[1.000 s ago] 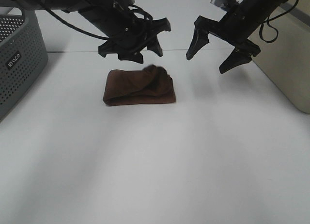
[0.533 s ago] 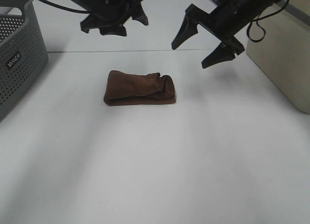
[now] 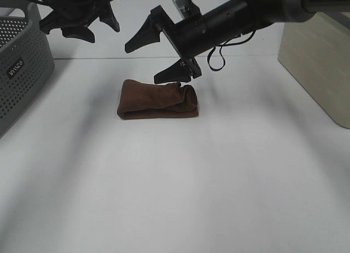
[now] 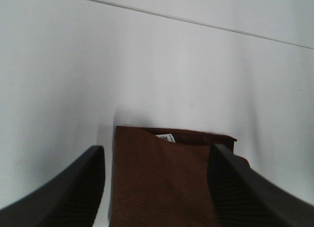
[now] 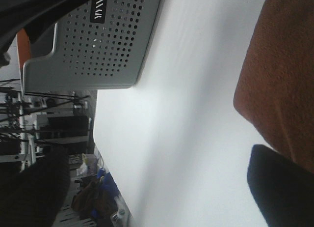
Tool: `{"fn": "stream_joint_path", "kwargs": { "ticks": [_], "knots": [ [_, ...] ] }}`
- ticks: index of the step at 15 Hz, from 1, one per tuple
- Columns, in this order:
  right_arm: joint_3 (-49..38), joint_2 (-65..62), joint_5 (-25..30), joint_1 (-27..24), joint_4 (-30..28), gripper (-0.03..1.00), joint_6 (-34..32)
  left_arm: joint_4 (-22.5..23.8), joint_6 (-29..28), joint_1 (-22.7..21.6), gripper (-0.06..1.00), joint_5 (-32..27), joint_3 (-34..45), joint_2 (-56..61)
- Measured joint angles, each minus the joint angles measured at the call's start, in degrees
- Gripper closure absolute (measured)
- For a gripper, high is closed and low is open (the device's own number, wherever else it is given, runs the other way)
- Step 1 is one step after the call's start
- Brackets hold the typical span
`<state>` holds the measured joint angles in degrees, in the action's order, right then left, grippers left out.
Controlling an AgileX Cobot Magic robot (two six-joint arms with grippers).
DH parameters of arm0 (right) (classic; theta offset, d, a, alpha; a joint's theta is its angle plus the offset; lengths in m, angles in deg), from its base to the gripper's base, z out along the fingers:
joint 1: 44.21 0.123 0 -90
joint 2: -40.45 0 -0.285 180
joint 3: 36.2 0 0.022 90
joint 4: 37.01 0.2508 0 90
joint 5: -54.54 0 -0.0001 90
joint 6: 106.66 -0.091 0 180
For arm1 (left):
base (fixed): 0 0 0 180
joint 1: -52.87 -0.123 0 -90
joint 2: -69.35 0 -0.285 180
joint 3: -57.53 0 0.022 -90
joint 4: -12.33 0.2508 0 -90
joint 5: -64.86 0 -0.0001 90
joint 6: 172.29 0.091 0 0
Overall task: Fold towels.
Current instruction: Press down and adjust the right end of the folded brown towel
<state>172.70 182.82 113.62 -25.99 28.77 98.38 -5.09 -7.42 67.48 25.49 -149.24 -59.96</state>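
Observation:
The dark reddish-brown towel (image 3: 157,99) lies folded into a thick bundle on the white table (image 3: 180,182), its right end bunched. My left gripper (image 3: 80,24) is open and empty, high up and to the back left of the towel. In the left wrist view the towel (image 4: 162,187) shows between the open fingers (image 4: 81,187), with its small white tag (image 4: 165,137) at the far edge. My right gripper (image 3: 158,57) reaches across the middle, open and empty, just above the towel's back right part. The right wrist view shows the towel's edge (image 5: 284,84) beside one finger (image 5: 279,187).
A grey perforated basket (image 3: 22,61) stands at the left edge; it also shows in the right wrist view (image 5: 98,35). A beige box (image 3: 320,56) stands at the right. The table's back edge runs behind the towel.
My left gripper has lifted away from the towel and moved up and left. My right arm has swung left across the middle, its open gripper now just above the towel's right end.

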Motion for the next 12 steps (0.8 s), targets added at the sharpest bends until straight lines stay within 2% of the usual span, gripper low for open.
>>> {"fn": "stream_joint_path", "kwargs": {
  "ticks": [2,6,9,12],
  "knots": [
    [0.00,2.98,-1.83,-0.11,0.46,0.05,1.09,0.69,0.00,0.00,0.36,-1.03,0.00,0.00],
    [0.00,5.16,-5.73,-0.11,-6.07,0.05,-1.03,1.55,0.00,0.00,0.36,-1.38,0.00,0.00],
    [0.00,4.76,-6.36,-0.80,-6.65,0.05,-1.66,2.64,0.00,0.00,0.36,-1.43,0.00,0.00],
    [0.00,4.01,-6.30,-3.90,-10.43,0.05,-4.24,3.38,0.00,0.00,0.36,-2.18,0.00,0.00]
  ]
}}
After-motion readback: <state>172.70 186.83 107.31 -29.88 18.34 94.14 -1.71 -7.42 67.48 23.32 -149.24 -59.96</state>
